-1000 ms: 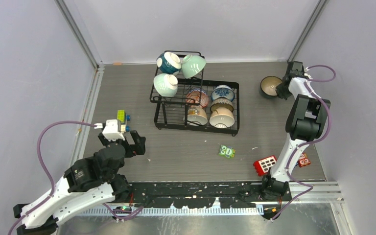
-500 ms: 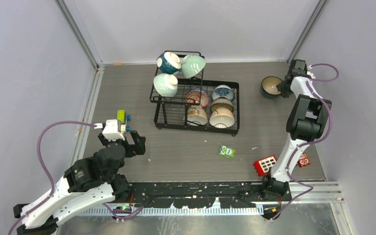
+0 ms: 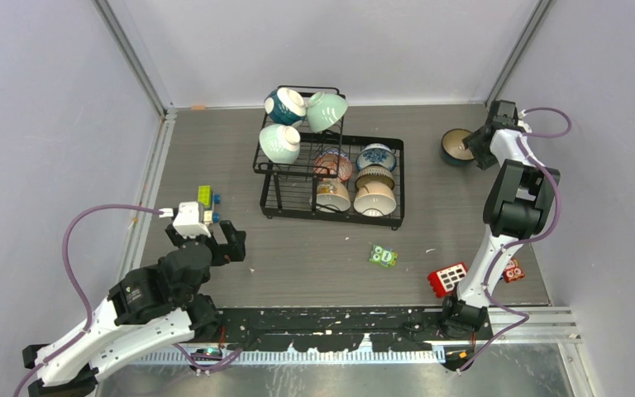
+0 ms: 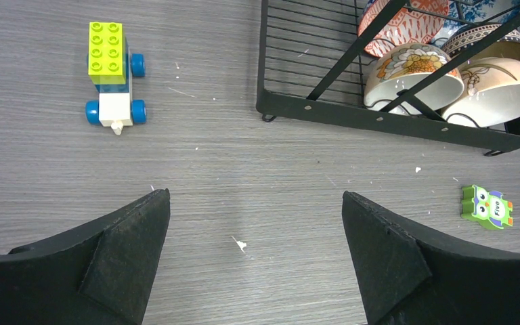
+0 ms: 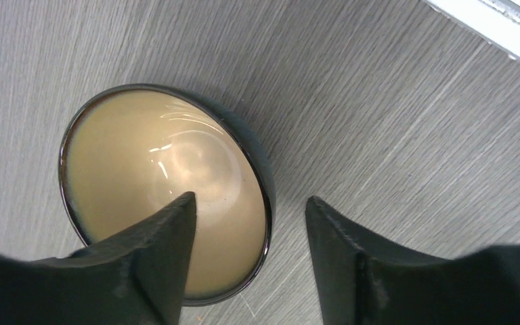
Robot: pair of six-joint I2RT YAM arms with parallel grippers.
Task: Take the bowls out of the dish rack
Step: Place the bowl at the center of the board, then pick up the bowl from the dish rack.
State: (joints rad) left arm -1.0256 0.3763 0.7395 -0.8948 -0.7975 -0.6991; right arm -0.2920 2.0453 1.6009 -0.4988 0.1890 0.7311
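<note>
My right claw stands apart, astride the right rim of the dark, cream-lined bowl. That bowl sits upright on the table at far right, well apart from the dish rack, which holds eight bowls. My left claw gapes wide at near left.

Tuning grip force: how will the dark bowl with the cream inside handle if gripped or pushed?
The dark bowl shows bright glaze highlights, so probably slippery. Looks ceramic: likely rigid, chippable. Sits upright on the table, so should slide, not roll.
</note>
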